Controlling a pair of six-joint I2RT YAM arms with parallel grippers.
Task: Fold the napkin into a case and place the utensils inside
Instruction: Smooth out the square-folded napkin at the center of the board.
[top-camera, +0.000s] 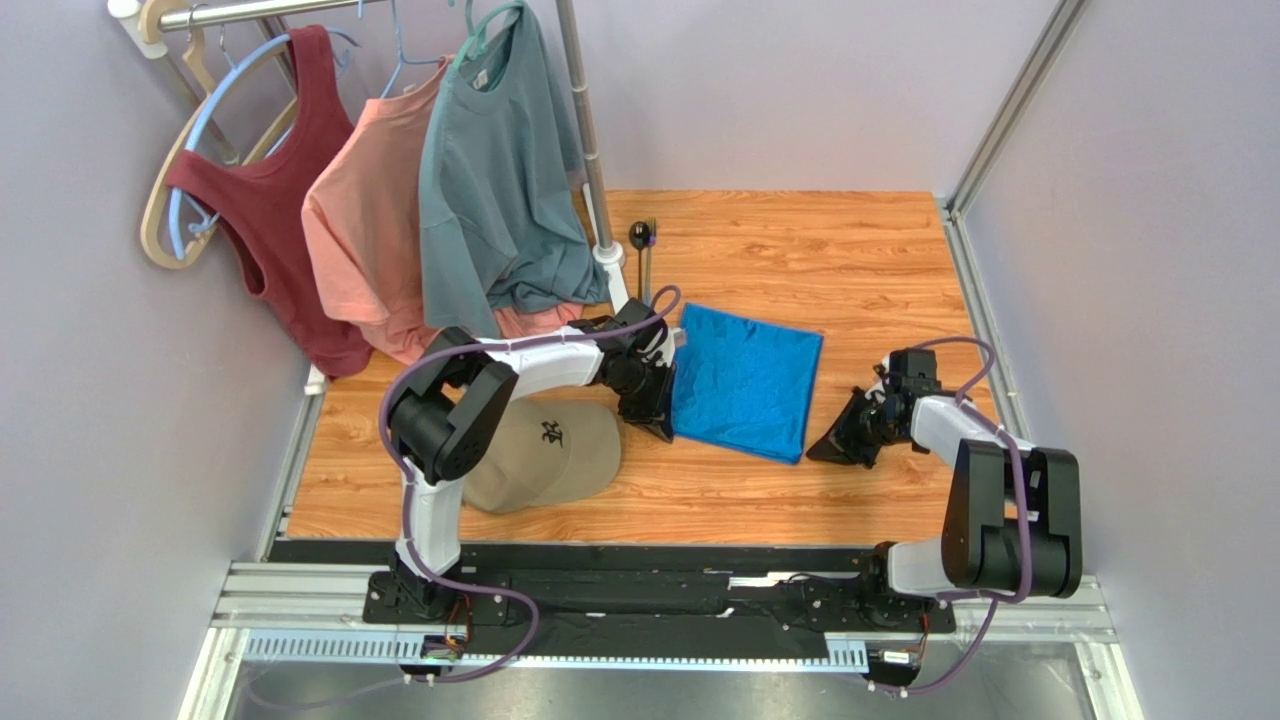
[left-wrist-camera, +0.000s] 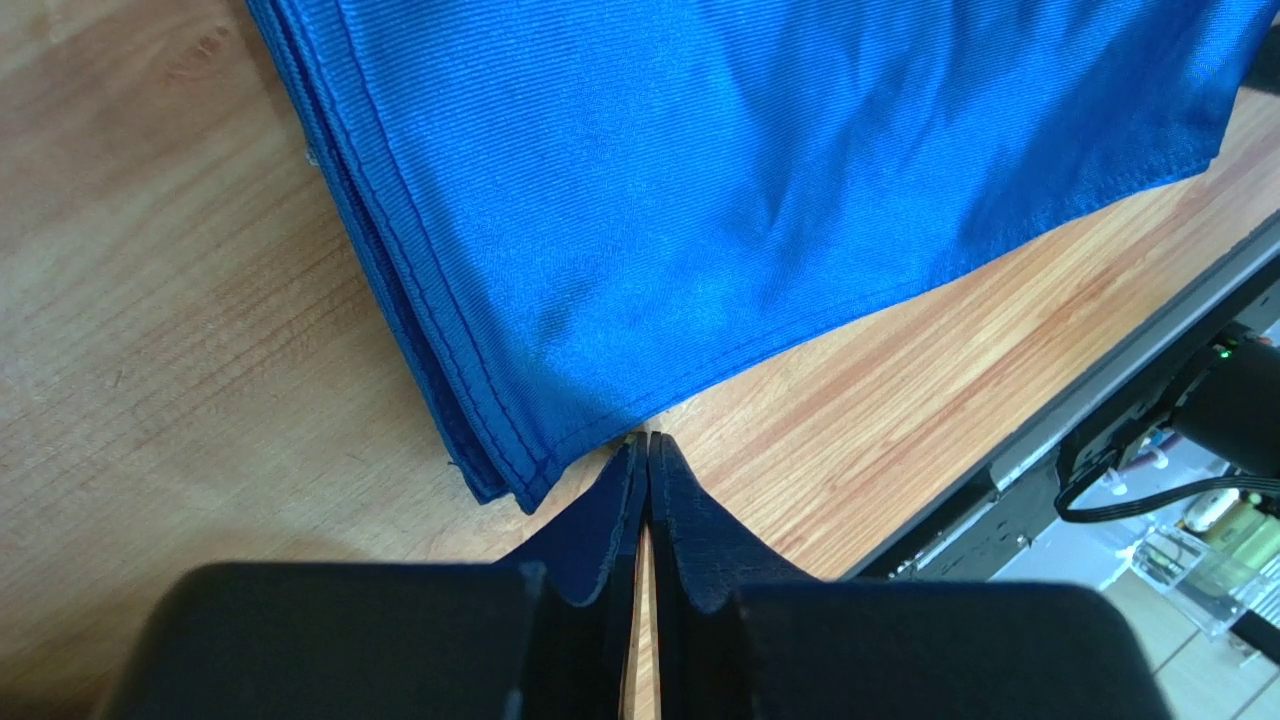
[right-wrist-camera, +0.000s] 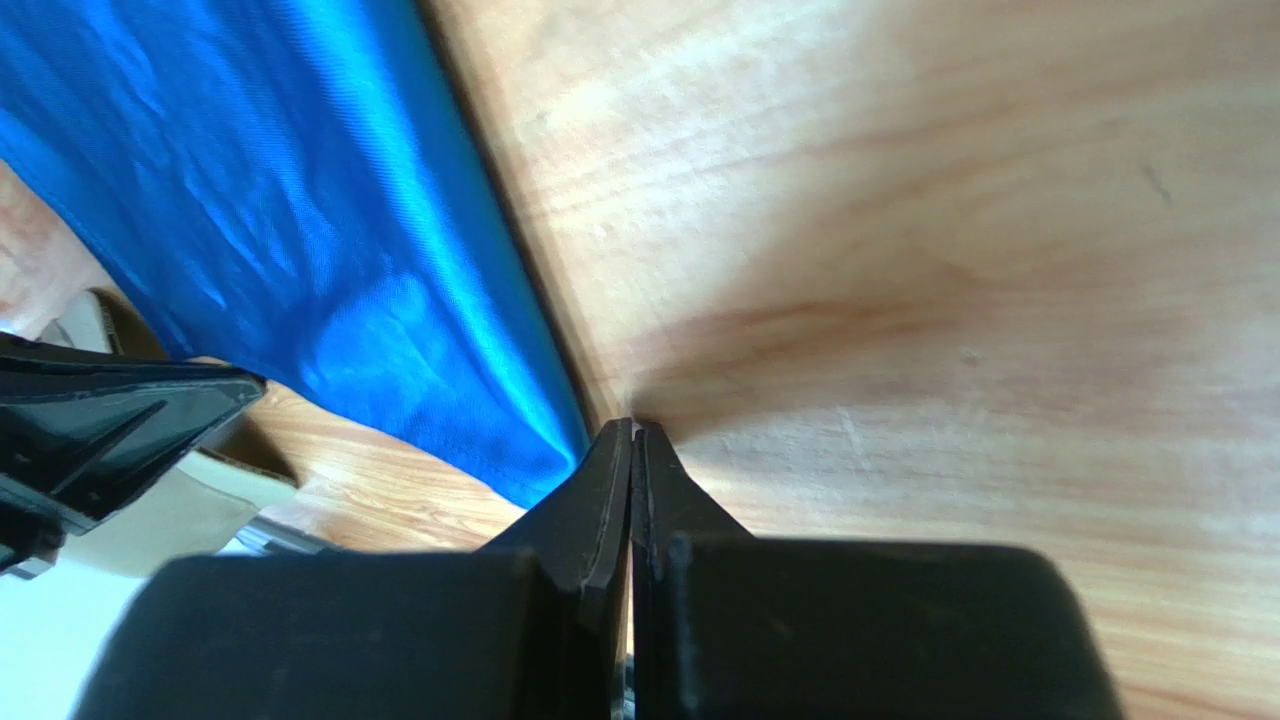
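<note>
The bright blue napkin (top-camera: 744, 387) lies folded into a flat, roughly square stack of layers on the wooden table. My left gripper (top-camera: 658, 420) is shut and empty, its tips (left-wrist-camera: 648, 438) at the table surface against the napkin's (left-wrist-camera: 751, 195) edge beside a corner. My right gripper (top-camera: 830, 450) is shut and empty, its tips (right-wrist-camera: 631, 428) on the wood next to the napkin's (right-wrist-camera: 301, 255) other side. A dark spoon (top-camera: 643, 240) lies behind the left arm by the rack pole. The fork lies beside the spoon.
A tan cap (top-camera: 549, 450) sits under the left arm, left of the napkin. A clothes rack pole (top-camera: 589, 150) stands at the back left with a grey-teal T-shirt (top-camera: 496, 165), a pink shirt (top-camera: 368, 225) and a maroon tank top (top-camera: 278, 195).
</note>
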